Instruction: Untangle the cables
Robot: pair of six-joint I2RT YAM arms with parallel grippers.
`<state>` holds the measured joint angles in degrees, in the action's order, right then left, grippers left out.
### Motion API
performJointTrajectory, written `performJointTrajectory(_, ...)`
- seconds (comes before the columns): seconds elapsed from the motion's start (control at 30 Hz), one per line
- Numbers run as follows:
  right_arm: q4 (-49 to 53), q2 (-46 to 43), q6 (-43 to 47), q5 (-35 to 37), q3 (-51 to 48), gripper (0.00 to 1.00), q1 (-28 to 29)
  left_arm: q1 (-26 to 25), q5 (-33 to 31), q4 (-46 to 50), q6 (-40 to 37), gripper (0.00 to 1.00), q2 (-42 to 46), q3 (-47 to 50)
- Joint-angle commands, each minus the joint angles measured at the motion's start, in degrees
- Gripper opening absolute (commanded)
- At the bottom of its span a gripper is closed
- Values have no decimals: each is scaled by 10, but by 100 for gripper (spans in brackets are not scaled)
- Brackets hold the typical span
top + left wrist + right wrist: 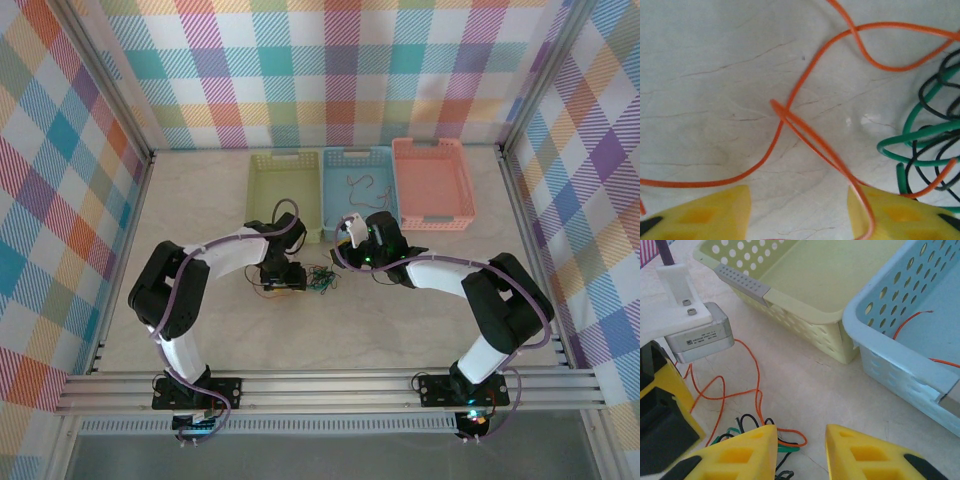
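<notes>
The cables (318, 281) lie as a small tangle on the table between the two arms. In the left wrist view a long orange cable (805, 80) loops over the surface, with green (910, 137) and dark (930, 90) strands bunched at the right. My left gripper (797, 192) is open just above the table; a doubled orange strand runs between its fingers close to the right one. My right gripper (801, 429) is open over bare table, with the tangle (760, 422) beside and under its left finger. In the top view the left gripper (283, 277) sits at the tangle's left edge.
Three baskets stand at the back: yellow-green (253, 200), blue (328, 200) holding thin wires (360, 185), and pink (430, 145). The right wrist view has the yellow-green basket (805, 315) and blue basket (890, 355) close ahead, and the left arm's wrist (700, 337) at the left.
</notes>
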<state>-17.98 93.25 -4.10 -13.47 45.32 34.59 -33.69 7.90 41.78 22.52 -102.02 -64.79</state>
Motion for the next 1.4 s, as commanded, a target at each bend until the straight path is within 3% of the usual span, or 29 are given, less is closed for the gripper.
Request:
performJointTrajectory(0.0,-11,-10,-7,-2,-4,32,-1,-4,-4,25,-13,32,-17,-21)
performJointTrajectory(0.13,-11,-10,-8,-2,-3,32,-1,-4,-7,18,-10,2,-4,-17)
performJointTrajectory(0.17,-11,-10,-8,-1,-3,32,-2,-4,-9,16,-9,0,6,-16)
performJointTrajectory(0.43,-25,-26,-13,32,-19,32,-1,-4,-36,51,2,0,126,-71)
performJointTrajectory(0.8,-54,-83,-59,211,-72,32,-8,-3,-49,99,12,0,231,-277)
performJointTrajectory(1.13,-60,-90,-77,222,-83,33,-19,-3,-15,64,-21,0,147,-589)
performJointTrajectory(1.27,-109,-106,-45,171,-104,36,-19,-3,10,106,-27,0,64,-753)
performJointTrajectory(1.37,-130,-126,-7,98,-105,45,-19,-3,32,120,-28,0,25,-839)
